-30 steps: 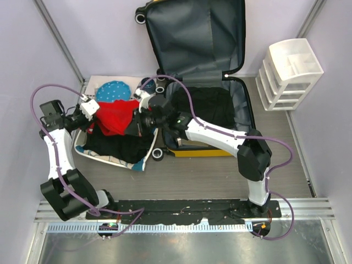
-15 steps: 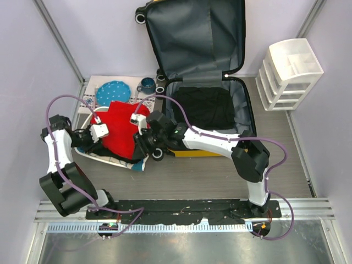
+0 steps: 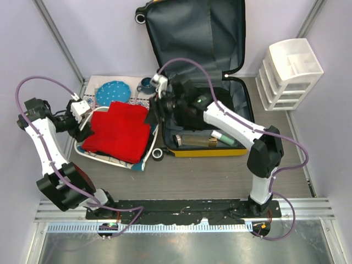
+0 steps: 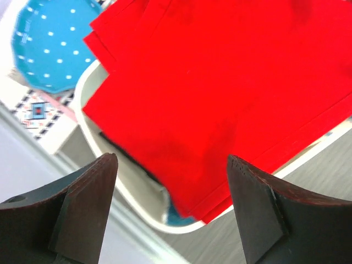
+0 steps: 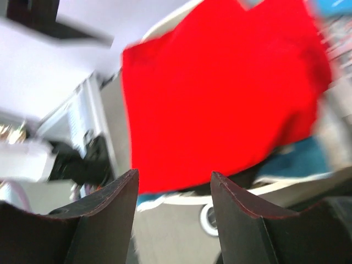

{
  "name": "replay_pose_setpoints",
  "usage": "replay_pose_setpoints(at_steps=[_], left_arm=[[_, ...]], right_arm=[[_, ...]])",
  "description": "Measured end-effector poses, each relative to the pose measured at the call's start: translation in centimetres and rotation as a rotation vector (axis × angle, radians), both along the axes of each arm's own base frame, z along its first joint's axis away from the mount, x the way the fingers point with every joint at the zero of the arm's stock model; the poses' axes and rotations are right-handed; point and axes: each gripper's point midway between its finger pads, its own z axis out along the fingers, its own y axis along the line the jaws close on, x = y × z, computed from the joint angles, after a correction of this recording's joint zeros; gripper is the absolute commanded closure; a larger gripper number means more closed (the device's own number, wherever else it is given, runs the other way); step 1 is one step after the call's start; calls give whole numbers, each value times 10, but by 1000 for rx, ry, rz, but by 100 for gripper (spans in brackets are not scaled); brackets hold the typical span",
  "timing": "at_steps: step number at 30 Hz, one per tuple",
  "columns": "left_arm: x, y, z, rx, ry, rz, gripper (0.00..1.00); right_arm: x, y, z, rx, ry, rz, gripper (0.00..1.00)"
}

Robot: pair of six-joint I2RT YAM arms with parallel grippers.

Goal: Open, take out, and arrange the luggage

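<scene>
The luggage (image 3: 199, 38) stands open, its grey-lined lid upright against the back wall and its yellow base (image 3: 204, 152) flat on the table. A folded red cloth (image 3: 120, 132) lies flat on a white tray (image 3: 110, 160) to the left of it. My left gripper (image 3: 86, 122) hovers open at the cloth's left edge, and its view shows the red cloth (image 4: 220, 93) beyond the fingers (image 4: 91, 203) with nothing between them. My right gripper (image 3: 153, 113) hangs open between the cloth and the luggage, above the red cloth (image 5: 220, 93), holding nothing.
A white drawer unit (image 3: 289, 74) stands at the back right. A blue dotted plate (image 3: 113, 91) and a blue mug (image 3: 146, 85) sit on a patterned mat behind the tray. Black cloth (image 3: 212, 110) and a green tube (image 3: 224, 137) lie in the luggage base.
Both grippers opened and let go of the red cloth, which now lies spread on the tray. The left gripper drew back left, the right one back toward the luggage.
</scene>
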Motion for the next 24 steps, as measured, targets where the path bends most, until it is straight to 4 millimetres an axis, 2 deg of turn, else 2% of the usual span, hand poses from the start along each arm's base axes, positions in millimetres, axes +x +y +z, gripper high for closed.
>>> replay_pose_setpoints(at_steps=[3, 5, 7, 9, 13, 15, 17, 19, 24], left_arm=[[-2, -18, -4, -120, 82, 64, 17], [-1, -29, -10, -175, 126, 97, 17], [-1, -40, -17, -218, 170, 133, 18], [-1, -48, -27, -233, 196, 158, 18], [-6, -62, -63, -241, 284, 211, 19], [-10, -61, -81, -233, 336, 250, 21], [-10, -57, -92, -222, 365, 287, 23], [-9, -53, -102, -207, 386, 311, 23], [-12, -47, -129, -151, 416, 327, 20]], right_arm=[[49, -4, 30, 52, -105, -118, 39], [62, 4, 39, 74, -150, -136, 39], [70, 18, 35, 80, -173, -135, 40], [76, 30, 14, 57, -166, -131, 40], [82, 39, -52, -52, -125, -123, 44], [80, 33, -85, -120, -96, -122, 47], [77, 21, -110, -177, -68, -123, 51], [75, 8, -127, -212, -45, -134, 51], [79, -11, -120, -193, -59, -161, 45]])
